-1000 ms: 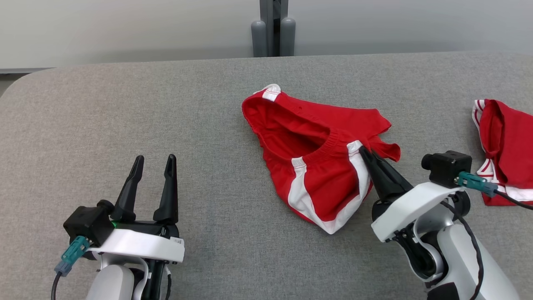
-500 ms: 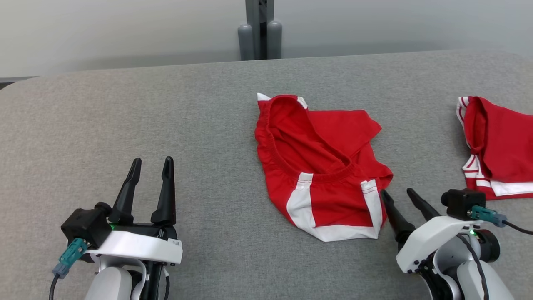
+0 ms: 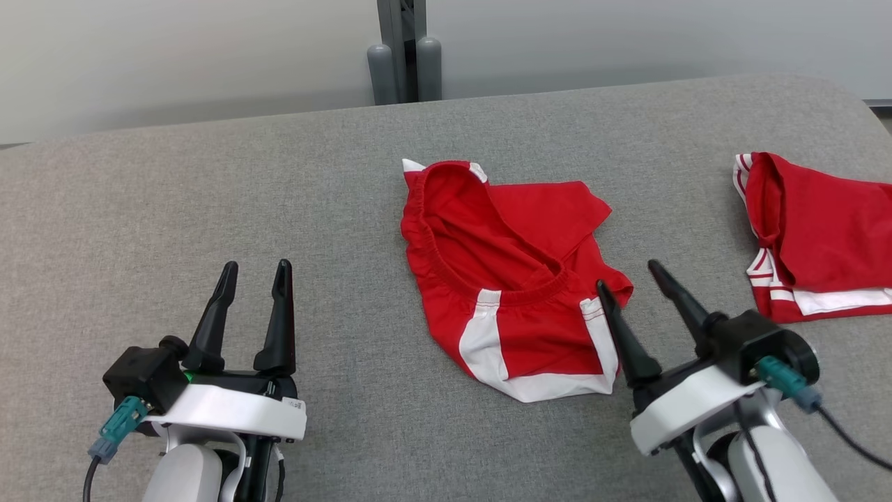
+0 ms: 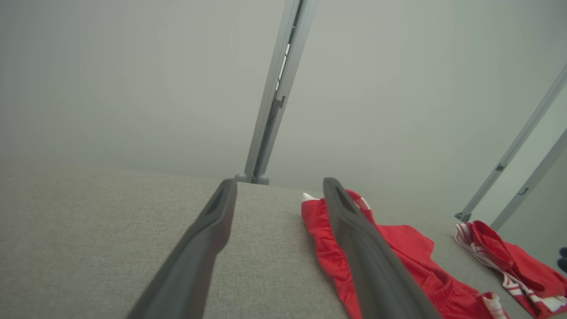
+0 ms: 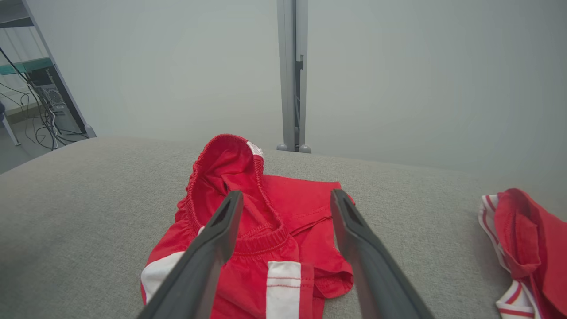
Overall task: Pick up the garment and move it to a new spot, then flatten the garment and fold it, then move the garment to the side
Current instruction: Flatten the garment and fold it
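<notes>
The garment (image 3: 512, 275), red shorts with white side stripes and an elastic waistband, lies crumpled in the middle of the grey table (image 3: 209, 195). It also appears in the right wrist view (image 5: 248, 221) and the left wrist view (image 4: 390, 257). My right gripper (image 3: 627, 279) is open just off the garment's near right corner, above the cloth, holding nothing. My left gripper (image 3: 254, 268) stands open at the lower left, well apart from the garment, with nothing between its fingers.
A second red and white garment (image 3: 815, 237) lies at the table's right edge, also in the right wrist view (image 5: 527, 248). A grey post (image 3: 404, 52) stands behind the table's far edge. Bare grey surface stretches to the left.
My right gripper let go of the garment's waistband and opened, drawing back toward me. The garment dropped and settled flatter on the table. The camera has turned somewhat to the right.
</notes>
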Robot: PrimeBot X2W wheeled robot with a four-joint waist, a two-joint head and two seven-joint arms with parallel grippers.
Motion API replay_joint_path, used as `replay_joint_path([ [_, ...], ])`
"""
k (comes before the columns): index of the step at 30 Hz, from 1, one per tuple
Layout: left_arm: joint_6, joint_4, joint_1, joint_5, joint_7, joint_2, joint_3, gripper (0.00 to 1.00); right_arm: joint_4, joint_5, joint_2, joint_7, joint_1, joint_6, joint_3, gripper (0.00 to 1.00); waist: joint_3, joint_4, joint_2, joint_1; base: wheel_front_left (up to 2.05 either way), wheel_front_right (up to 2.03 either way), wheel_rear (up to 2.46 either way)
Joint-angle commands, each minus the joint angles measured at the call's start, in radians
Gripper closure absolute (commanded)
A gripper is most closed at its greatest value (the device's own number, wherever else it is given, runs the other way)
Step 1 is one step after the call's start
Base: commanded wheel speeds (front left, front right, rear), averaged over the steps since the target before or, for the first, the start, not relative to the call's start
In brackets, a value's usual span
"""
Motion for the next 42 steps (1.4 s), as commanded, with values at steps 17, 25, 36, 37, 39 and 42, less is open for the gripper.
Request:
replay_joint_path([
  [17,-0.008,0.001,-0.015,0.013,-0.003,0.003,-0.012,0.0,0.169,-0.146,0.02,-0.027,-0.022,0.0,-0.009,0.0,0.025,0.042,0.0,0.0,0.0,0.0,0.0],
  [25,-0.009,0.004,-0.033,0.016,-0.003,0.003,-0.016,0.0,0.23,-0.176,0.029,-0.034,-0.055,0.0,-0.04,0.0,0.05,0.067,0.0,0.0,0.0,0.0,0.0],
  [36,-0.01,0.01,-0.029,0.02,-0.003,0.003,-0.003,0.0,0.243,-0.154,0.029,-0.044,-0.059,0.0,-0.05,1.0,0.053,0.061,0.0,0.0,0.0,0.0,0.0],
  [37,-0.01,0.01,-0.031,0.02,-0.003,0.003,-0.002,0.0,0.237,-0.149,0.029,-0.045,-0.055,0.0,-0.051,1.0,0.052,0.056,0.0,0.0,0.0,0.0,0.0],
  [39,-0.01,0.009,-0.035,0.02,-0.003,0.003,0.001,0.0,0.221,-0.141,0.029,-0.05,-0.047,0.0,-0.054,1.0,0.05,0.044,0.0,0.0,0.0,0.0,0.0],
  [42,-0.012,0.005,-0.035,0.022,-0.003,0.004,-0.001,0.0,0.192,-0.111,0.029,-0.053,-0.037,0.0,-0.065,1.0,0.046,0.023,0.0,0.0,0.0,0.0,0.0],
])
